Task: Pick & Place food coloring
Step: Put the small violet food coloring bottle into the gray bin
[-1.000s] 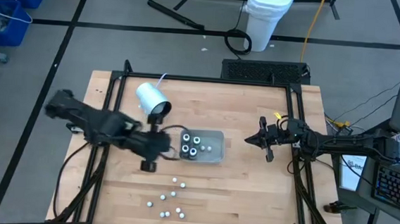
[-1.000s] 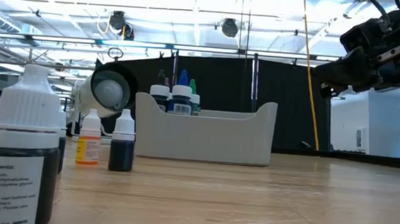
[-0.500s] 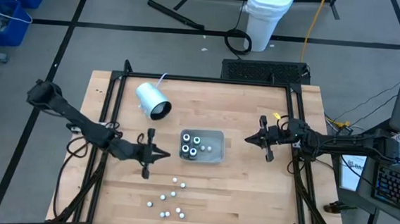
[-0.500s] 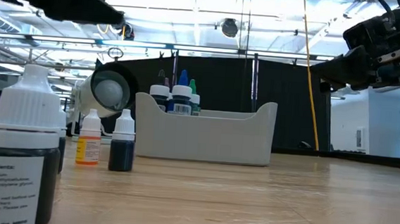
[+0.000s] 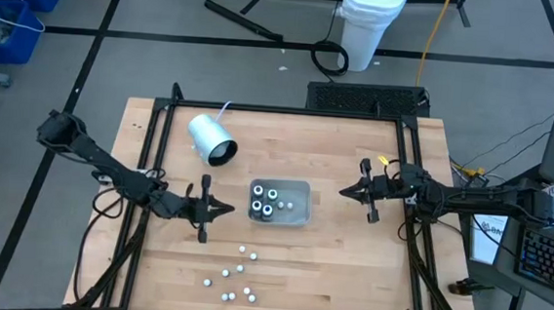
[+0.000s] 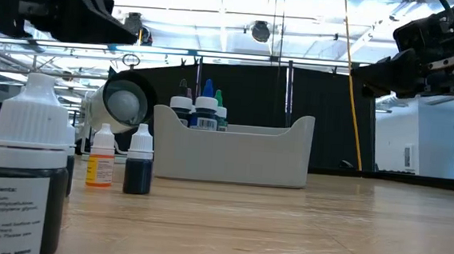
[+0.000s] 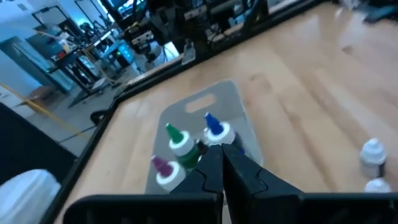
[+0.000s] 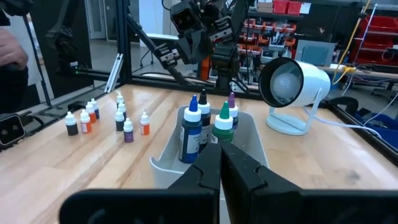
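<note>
High view shows the wooden worktop [image 5: 328, 266] with a shallow grey rectangular plastic tray [image 5: 299, 188] near its middle, already holding four larger bottles [image 5: 271, 201], dark-bodied with pointed coloured tips on white caps. A loose cluster of small white-capped bottles [image 5: 235, 274] stands on the worktop toward the near edge, well apart from the tray. A large white-and-grey cylinder with a cord [image 5: 211, 138] lies behind and to the left of the tray.

The left end effector [image 5: 224, 209] hangs just beside the tray's left end, fingers clenched together with nothing between them; its wrist view looks past the pinched tips at the green, blue and purple caps [image 7: 181, 142] in the tray. The right end effector [image 5: 345, 193] waits well to the right of the tray, likewise clenched and empty.

My reading is that this is a gap between placements: some bottles are in the tray and the loose ones are not yet fetched. The next move would call for the left arm to swing toward the cluster, spread its fingers, and come down over a single bottle without knocking its close neighbours.
</note>
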Motion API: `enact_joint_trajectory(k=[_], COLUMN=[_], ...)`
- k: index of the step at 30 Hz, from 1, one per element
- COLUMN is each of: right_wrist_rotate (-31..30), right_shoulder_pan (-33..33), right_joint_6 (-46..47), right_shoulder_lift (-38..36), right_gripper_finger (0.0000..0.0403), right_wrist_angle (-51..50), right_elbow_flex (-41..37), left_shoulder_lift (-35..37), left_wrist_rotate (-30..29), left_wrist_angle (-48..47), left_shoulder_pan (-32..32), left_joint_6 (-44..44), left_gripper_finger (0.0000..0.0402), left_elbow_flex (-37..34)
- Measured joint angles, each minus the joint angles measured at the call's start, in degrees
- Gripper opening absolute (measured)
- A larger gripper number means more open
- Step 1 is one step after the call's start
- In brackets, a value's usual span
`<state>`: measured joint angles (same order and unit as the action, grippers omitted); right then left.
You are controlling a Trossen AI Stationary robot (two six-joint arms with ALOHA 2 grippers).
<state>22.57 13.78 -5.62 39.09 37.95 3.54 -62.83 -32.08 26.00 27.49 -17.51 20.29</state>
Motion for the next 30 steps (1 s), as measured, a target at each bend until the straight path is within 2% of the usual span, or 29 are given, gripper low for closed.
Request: enact_joint_trajectory(k=[5,9,17,20,23,28,30], right_wrist_rotate=[0.02,0.02,-0.32,-3.25,-5.83,-19.74,-22.49], right_shoulder_pan=[0.0,-0.17,-3.97,-6.79,-11.21,-18.91,-20.78], right_joint_6=[1.3,2.02,2.95,7.97,9.06,7.71,7.71], right_shoulder_lift=[0.06,0.1,0.11,0.39,2.2,10.13,14.95], right_gripper_finger=[0.0,0.0,0.0,0.0,0.0,0.0,0.0], right_wrist_angle=[-0.35,-2.26,-3.0,0.78,0.39,-0.97,-1.48], right_elbow_flex=[0.01,0.01,0.01,0.55,2.89,9.39,12.3], left_shoulder_lift=[-0.02,-0.02,-0.02,-0.02,-0.02,-0.02,-0.02], left_wrist_rotate=[-0.12,-0.65,-0.61,-0.58,-0.58,-0.55,-0.54], left_wrist_angle=[-0.07,2.42,5.58,5.58,5.55,5.52,5.49], left_shoulder_pan=[-0.04,-0.09,-0.09,-0.09,-0.09,-0.09,-0.09], left_joint_6=[-2.4,-3.96,-4.68,-4.66,-4.38,-2.8,-2.21], left_gripper_finger=[0.0004,0.0024,0.0032,0.0028,0.0023,0.001,0.0005], left_elbow_flex=[0.0,0.0,0.0,0.0,0.0,0.0,0.0])
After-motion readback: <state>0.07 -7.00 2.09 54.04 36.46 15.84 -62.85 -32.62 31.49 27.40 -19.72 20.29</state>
